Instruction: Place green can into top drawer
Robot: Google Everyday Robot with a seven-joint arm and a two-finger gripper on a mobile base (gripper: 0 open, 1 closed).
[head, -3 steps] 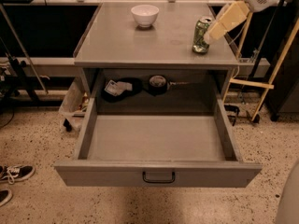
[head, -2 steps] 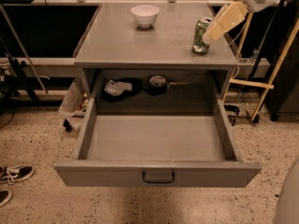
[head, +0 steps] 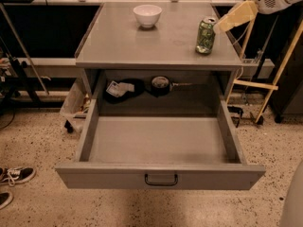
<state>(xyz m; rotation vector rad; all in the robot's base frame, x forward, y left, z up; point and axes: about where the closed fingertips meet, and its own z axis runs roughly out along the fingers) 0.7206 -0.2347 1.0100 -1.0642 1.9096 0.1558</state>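
Observation:
The green can (head: 206, 35) stands upright on the right side of the grey cabinet top (head: 142, 46), near its right edge. My gripper (head: 233, 17), tan with a white wrist behind it, hangs at the upper right, just right of and above the can, with its tip close to the can's top. The can rests on the cabinet and is not lifted. The top drawer (head: 94, 174) is pulled fully out towards the camera; its front panel carries a small black handle (head: 161, 179) and its inside holds dark objects at the back.
A white bowl (head: 147, 15) sits at the back middle of the cabinet top. Dark objects (head: 160, 84) lie in the shaded back of the drawer. A wooden frame (head: 279, 70) stands to the right. Shoes (head: 14, 174) lie on the speckled floor at left.
My gripper has moved slightly up and to the right, away from the can's side. The can and drawer have not moved.

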